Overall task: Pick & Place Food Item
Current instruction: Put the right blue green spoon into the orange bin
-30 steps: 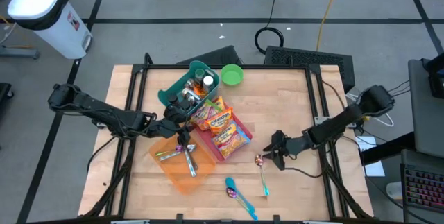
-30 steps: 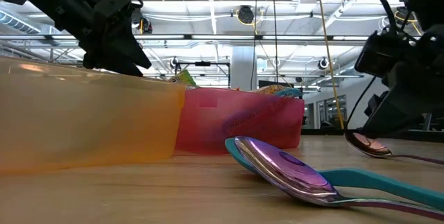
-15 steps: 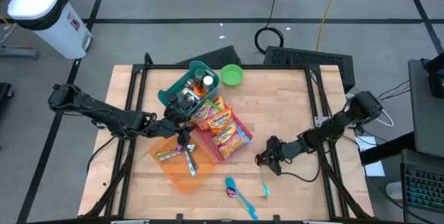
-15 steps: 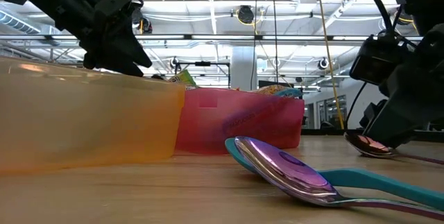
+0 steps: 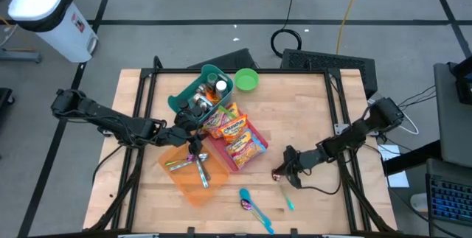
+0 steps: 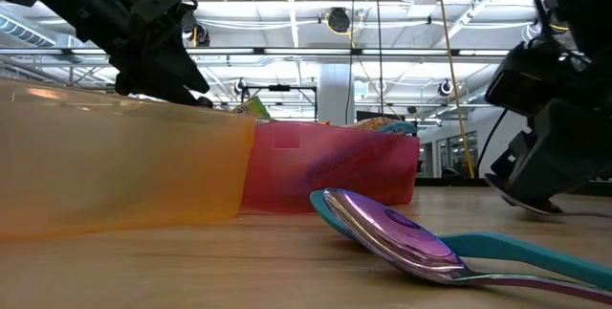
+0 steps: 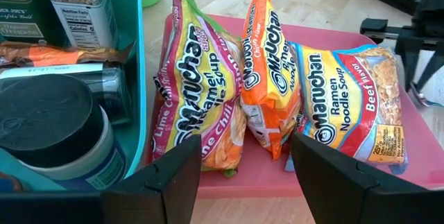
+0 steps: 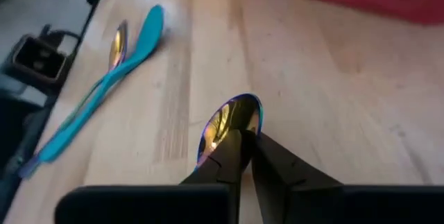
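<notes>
Several ramen packets [image 7: 277, 92] stand on edge in a red tray [image 5: 254, 153] at the table's middle. My left gripper [image 5: 194, 144] hangs open beside a teal bin [image 5: 193, 96], its fingers [image 7: 161, 182] pointing at the packets and touching nothing. My right gripper [image 5: 281, 172] is down at the table right of the tray, shut on a shiny spoon [image 8: 232, 116] with a teal handle [image 5: 288, 203]. In the low view my right gripper [image 6: 535, 189] hides most of that spoon. My right gripper pinches the spoon between its two fingertips [image 8: 239, 148] at the neck just behind the bowl [image 8: 223, 135]. The fingers slant down from the table's right side. The bowl sticks out ahead of the fingers, low over the wood, and the handle's teal end lies on the table.
An orange bin [image 5: 186, 170] with utensils sits left of the tray. The teal bin holds jars and a can [image 7: 52, 130]. A green bowl [image 5: 246, 80] stands at the far side. Another spoon [image 5: 252, 205] with a teal handle lies near the front edge.
My right gripper has sunk toward the table and edged toward the spoon, then shut on its neck. The spoon's teal handle end has swung a little toward the table's right while the bowl stayed in place.
</notes>
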Motion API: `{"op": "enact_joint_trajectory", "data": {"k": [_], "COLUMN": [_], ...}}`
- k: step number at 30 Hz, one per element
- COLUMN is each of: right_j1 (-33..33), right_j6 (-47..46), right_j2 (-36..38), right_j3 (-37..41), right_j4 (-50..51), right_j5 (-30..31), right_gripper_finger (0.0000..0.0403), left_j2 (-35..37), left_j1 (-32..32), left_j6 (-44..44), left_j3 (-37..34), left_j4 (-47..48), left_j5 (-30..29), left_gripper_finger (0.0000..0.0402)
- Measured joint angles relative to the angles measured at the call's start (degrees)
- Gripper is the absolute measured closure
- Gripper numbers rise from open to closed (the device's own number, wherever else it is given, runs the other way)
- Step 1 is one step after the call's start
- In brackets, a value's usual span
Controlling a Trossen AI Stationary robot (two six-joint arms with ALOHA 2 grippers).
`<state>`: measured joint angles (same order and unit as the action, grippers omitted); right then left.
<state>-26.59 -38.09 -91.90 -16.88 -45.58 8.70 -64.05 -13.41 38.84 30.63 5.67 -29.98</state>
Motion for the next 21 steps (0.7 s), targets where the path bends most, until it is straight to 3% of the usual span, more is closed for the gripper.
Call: {"op": "enact_joint_trajectory", "data": {"k": [5, 11, 16, 21], "right_j1": [0.0, 0.7, 3.0, 8.2], "right_j6": [8.2, 23.2, 37.5, 44.1], "right_j2": [3.3, 13.4, 20.7, 23.3], "right_j3": [0.1, 0.1, 0.0, -4.0], "right_j4": [-5.9, -10.5, -16.3, -13.9], "right_j5": [0.5, 1.9, 2.6, 4.8], "right_gripper_finger": [0.0399, 0.0403, 0.0403, 0.0403], "left_j2": [0.0, 0.0, 0.0, -0.5], "left_j1": [0.0, 0.0, 0.0, 0.0], "left_j6": [0.0, -2.3, -11.3, -26.1], "left_j3": [0.0, 0.0, 0.0, 0.0], "left_j4": [-0.3, -5.6, -18.6, -36.5], "left_j5": [0.0, 0.0, 0.6, 1.5], "left_gripper_finger": [0.0172, 0.0172, 0.0172, 0.0172]}}
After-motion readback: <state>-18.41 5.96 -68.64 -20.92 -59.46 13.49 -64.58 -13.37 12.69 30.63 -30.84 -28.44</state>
